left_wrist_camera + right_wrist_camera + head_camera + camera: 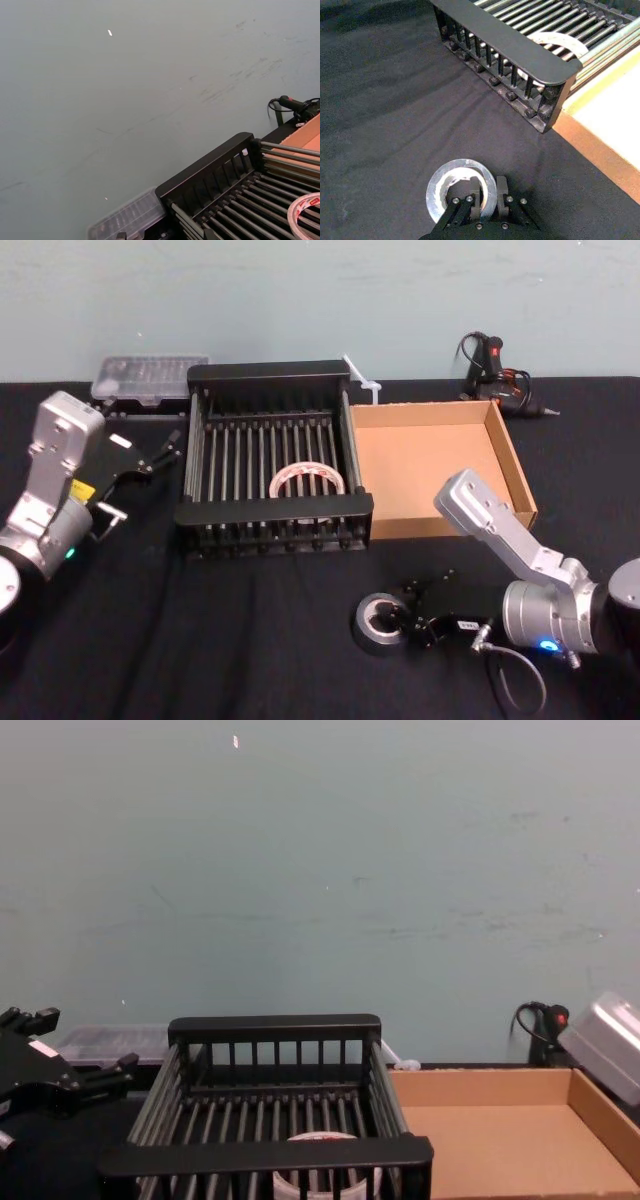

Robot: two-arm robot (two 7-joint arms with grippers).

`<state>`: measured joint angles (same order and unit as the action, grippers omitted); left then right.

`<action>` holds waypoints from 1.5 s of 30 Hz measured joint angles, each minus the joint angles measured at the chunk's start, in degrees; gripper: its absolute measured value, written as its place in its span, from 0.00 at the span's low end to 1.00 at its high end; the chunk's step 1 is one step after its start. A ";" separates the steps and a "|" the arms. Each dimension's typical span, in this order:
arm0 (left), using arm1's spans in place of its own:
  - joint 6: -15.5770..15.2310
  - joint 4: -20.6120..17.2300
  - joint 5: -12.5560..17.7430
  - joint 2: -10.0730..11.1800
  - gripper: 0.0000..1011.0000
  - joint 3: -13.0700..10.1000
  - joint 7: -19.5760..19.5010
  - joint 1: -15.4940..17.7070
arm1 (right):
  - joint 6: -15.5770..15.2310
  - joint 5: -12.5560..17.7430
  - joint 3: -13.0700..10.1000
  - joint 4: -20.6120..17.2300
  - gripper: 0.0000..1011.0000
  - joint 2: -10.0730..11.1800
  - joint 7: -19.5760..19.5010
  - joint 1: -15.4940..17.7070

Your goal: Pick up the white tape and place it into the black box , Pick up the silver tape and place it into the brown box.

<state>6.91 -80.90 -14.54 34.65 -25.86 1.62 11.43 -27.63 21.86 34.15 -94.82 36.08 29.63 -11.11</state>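
One roll remains: with our right hand (488, 192) pinched on the wall of the silver tape (437, 182), flat on the worktop (250, 640) beneath it, we should lift straight up before swinging to the brown box (430, 470) just beyond, while our left hand (160, 452) idles, spread apart.

A table (250, 660) draped in black cloth carries everything, its far edge meeting a pale green wall. Near the middle a black crate (270, 510) with slatted sides stands on the cloth. A shallow cardboard box (430, 455) sits right against it on the robot's right. In front of that box, toward the near right, a roll of silver tape (362, 625) lies flat on the cloth, apart from both containers. At the far left, behind the crate's corner, rests a clear plastic case (148, 378). At the far right, behind the cardboard box, lies a black hand tool (490, 365) with a cord. A small white plastic piece (362, 380) sits between the crate and that tool.
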 joint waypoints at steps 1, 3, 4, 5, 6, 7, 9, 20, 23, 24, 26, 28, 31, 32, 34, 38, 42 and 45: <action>0.00 0.00 0.00 0.00 0.99 0.00 0.00 0.00 | 0.04 0.02 -0.10 -0.05 0.20 0.01 0.00 0.05; 0.00 0.00 0.00 0.00 0.99 0.00 0.00 0.00 | 0.09 0.03 -0.33 -0.17 0.20 0.02 -0.09 0.17; 0.00 0.00 0.00 0.00 0.99 0.00 0.00 0.00 | 0.13 0.13 -0.56 -0.29 0.20 0.03 -0.20 0.25; 0.00 0.00 0.00 0.00 0.99 0.00 0.00 0.00 | 0.16 0.22 -0.73 -0.35 0.20 0.05 -0.26 0.29; 0.00 0.00 0.00 0.00 0.99 0.00 0.00 0.00 | 0.19 0.31 -0.88 -0.40 0.20 0.06 -0.32 0.34; 0.00 0.00 0.00 0.00 0.99 0.00 0.00 0.00 | 0.27 0.50 -1.16 -0.53 0.20 0.07 -0.47 0.41; 0.00 0.00 0.00 0.00 0.99 0.00 0.00 0.00 | 0.34 0.70 -1.46 -0.65 0.20 0.13 -0.69 0.51; 0.00 0.00 0.00 0.00 0.99 -0.01 0.00 0.00 | 0.88 1.73 -4.69 -1.27 0.20 0.35 -3.18 0.86; 0.00 0.00 0.00 0.00 0.99 0.00 0.00 0.00 | 1.04 2.02 -5.81 -1.14 0.20 0.09 -4.12 0.84; 0.00 0.00 0.00 0.00 0.99 0.00 0.00 0.00 | 1.05 2.08 -6.07 -1.04 0.20 -0.02 -4.40 0.80; 0.00 0.00 0.00 0.00 0.99 0.00 0.00 0.00 | 1.12 2.24 -6.95 -0.67 0.20 -0.43 -5.24 0.54; 0.00 0.00 0.00 0.00 0.99 0.00 0.00 0.00 | 1.19 2.27 -7.46 -0.42 0.20 -0.76 -5.79 0.36; 0.00 0.00 0.00 0.00 0.99 0.00 0.00 0.00 | 1.26 2.25 -8.47 0.26 0.20 -1.49 -7.01 -0.16; 0.00 0.00 0.00 0.00 0.99 0.00 0.00 0.00 | 1.28 2.23 -8.71 0.46 0.20 -1.69 -7.32 -0.31; 0.00 0.00 0.00 0.00 0.99 0.00 0.00 0.00 | 1.28 2.12 -9.39 1.16 0.20 -2.37 -8.09 -0.81; 0.00 0.00 0.00 0.00 0.99 0.00 0.00 0.00 | 1.28 1.63 -10.24 2.71 0.20 -3.76 -9.48 -1.99; 0.00 0.00 0.00 0.00 0.99 0.00 0.00 0.00 | 1.13 1.03 -10.85 4.35 0.20 -5.25 -10.58 -3.26; 0.00 0.00 0.00 0.00 0.99 0.00 0.00 0.00 | 0.83 0.46 -11.23 5.75 0.20 -6.49 -11.33 -4.34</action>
<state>6.91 -80.90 -14.55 34.65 -25.86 1.62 11.43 -26.80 22.33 22.92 -89.08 29.59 18.30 -15.45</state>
